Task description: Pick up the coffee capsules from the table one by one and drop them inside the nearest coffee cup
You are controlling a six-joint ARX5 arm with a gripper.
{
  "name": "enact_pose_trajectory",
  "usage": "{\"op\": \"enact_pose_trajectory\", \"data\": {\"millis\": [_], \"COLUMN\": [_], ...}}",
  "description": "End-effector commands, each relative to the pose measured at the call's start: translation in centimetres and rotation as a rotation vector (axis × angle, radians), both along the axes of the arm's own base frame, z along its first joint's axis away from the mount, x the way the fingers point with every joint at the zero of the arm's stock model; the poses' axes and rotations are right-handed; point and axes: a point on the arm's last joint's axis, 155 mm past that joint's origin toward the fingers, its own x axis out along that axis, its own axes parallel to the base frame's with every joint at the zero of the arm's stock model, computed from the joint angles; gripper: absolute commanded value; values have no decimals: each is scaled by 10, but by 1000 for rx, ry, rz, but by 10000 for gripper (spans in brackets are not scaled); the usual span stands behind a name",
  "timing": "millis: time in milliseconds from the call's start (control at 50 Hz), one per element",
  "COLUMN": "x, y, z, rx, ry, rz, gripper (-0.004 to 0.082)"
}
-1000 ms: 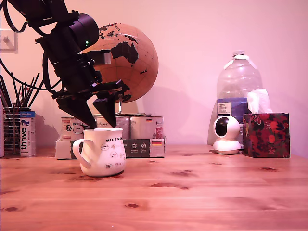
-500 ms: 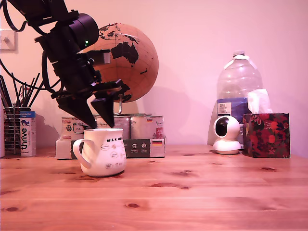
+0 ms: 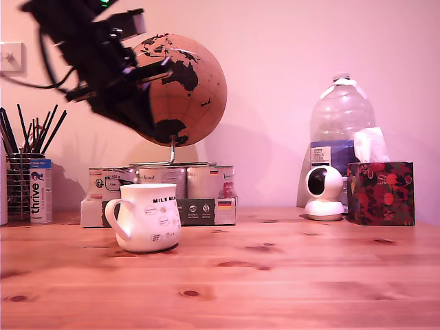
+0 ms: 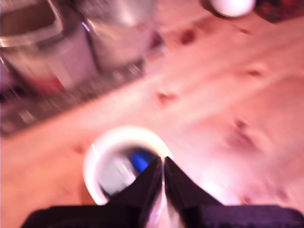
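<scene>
Exterior view. The jaws (image 3: 148, 124) were seen raised well above the coffee cup (image 3: 145, 216), blurred against the globe (image 3: 180, 89); whether anything was carried could not be told here. The height was judged a clearance above the rim. The cup stood upright on the surface (image 3: 275, 275), below the jaws, handle towards the exterior view's left. No coffee capsule was seen on the surface. A white camera (image 3: 324, 192) and a tissue box (image 3: 380, 192) stood well apart from the jaws.

Wrist view. The jaws (image 4: 164, 171) were seen drawn together, tips nearly touching, nothing visible between them. The cup (image 4: 102, 190) lay directly beneath the tips, mouth open upward. Inside, a blue shape (image 4: 140, 160) and a pale shape were made out, judged capsules, though blur prevented certainty.
</scene>
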Motion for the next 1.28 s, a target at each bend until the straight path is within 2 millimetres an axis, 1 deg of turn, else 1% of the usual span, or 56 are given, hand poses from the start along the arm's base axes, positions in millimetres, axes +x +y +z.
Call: {"op": "enact_pose_trajectory", "data": {"millis": [0,140,320,420,580,800,1100,1260], "x": [-10,-32,-54,-68,-87,-113,-146,-158], "y": [7,20,51,64,83,102,115,119], "z": [-13,-15,-17,-18,-12,9,41,57], "rx": [-20,-51,-52,-68,-119,-188,-285,-308], "ry": [28,6,-41,-60,-139,-269,-385,-451], "rz": [30,65,145,172,203,225,233,224], "gripper": [-7,-7,-7,-7,-7,-7,-7,-7]}}
